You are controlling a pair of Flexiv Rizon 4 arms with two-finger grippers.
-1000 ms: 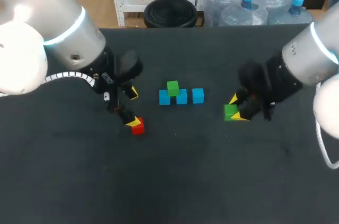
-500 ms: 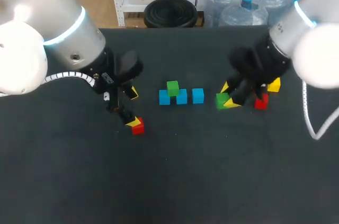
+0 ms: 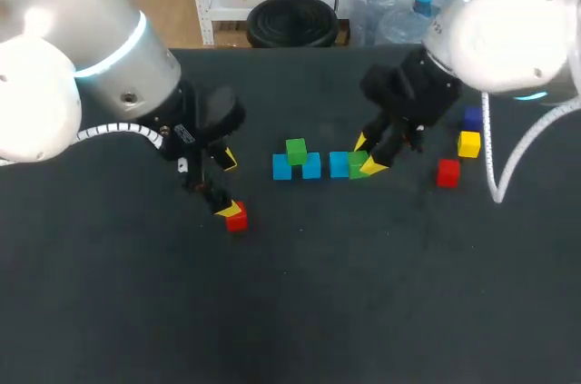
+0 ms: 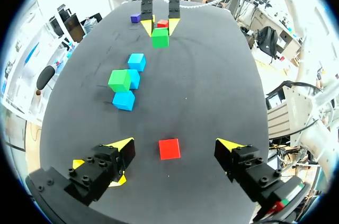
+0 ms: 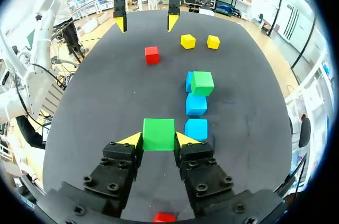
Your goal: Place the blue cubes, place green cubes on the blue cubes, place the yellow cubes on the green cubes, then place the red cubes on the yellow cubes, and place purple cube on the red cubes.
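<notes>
A green cube (image 5: 158,134) is held tight in the right jaws, with one yellow tip pressed on each side of it. In the head view it is just right of the middle of the frame. It is right beside the last of three blue cubes (image 3: 311,166). I cannot tell if the two touch, or if the green cube rests on the bench (image 3: 363,302).

The blue cubes lie in a short row in the middle of the frame. A second green cube (image 3: 296,151) sits on top of the row, near its left end.

The left jaws are wide open, left of the middle of the frame. A red cube (image 4: 169,149) lies flat on the bench between their tips. In the left wrist view it touches neither tip.

At the right of the frame, past the right jaws, lie three cubes, each a little apart from the others. They are another red cube (image 3: 448,172), a yellow cube (image 3: 468,143) above it, and a purple cube (image 3: 472,117) above that.

In the right wrist view, two more yellow cubes (image 5: 187,41) lie side by side beyond the blue row, near the left jaws.
</notes>
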